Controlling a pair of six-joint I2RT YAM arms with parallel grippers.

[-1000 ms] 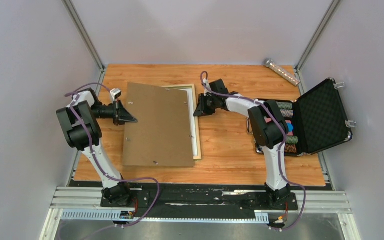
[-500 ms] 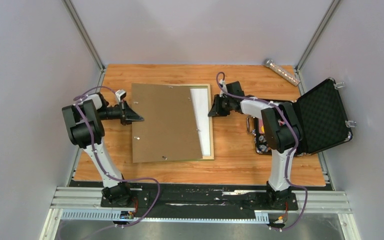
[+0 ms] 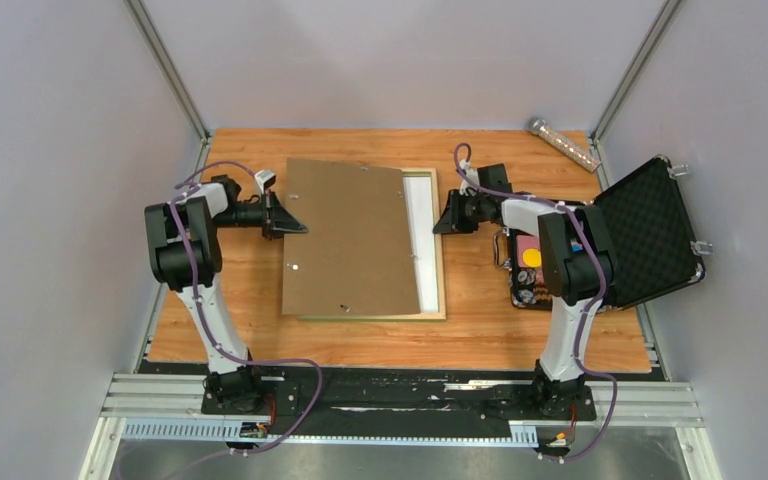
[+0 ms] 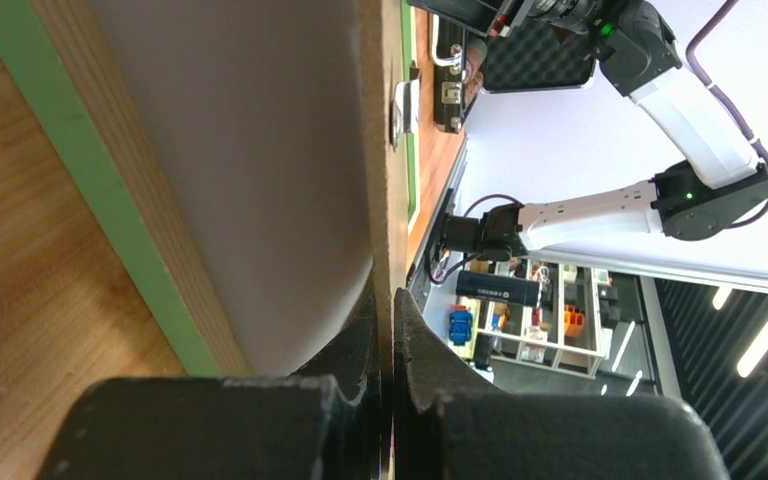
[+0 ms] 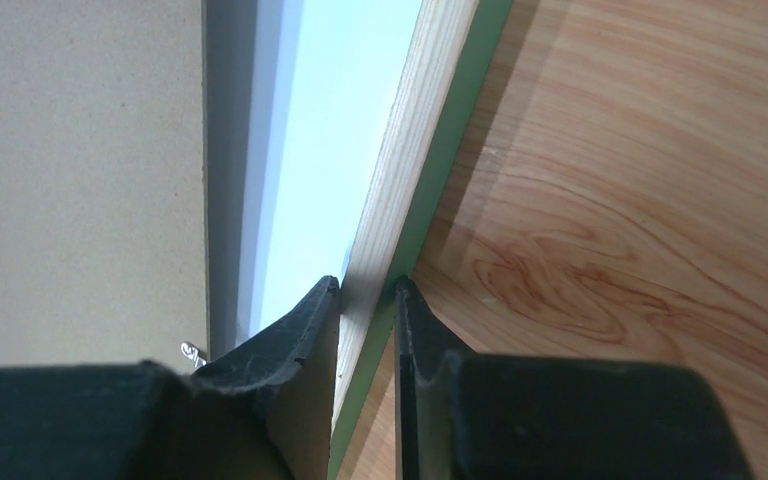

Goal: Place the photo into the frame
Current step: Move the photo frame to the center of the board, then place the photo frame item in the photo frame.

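My left tool [image 4: 388, 312] pinched the edge of the thin, matte brown backing board [image 3: 350, 240]. My right tool [image 5: 365, 292] gripped the pale-wood, green-faced rail of the frame [image 3: 439, 260]. The photo [image 3: 421, 235] lay smooth white back up inside the frame, on the woodgrain desk [image 3: 490, 300].

Pale wooden frame [image 3: 437, 250], matt brown backing board [image 3: 350, 240]

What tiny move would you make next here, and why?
Probably the left end effector should slide its backing board rightward, squaring it: it lies skewed, leaving the photo showing white beside the frame rail that the right end effector pinches.
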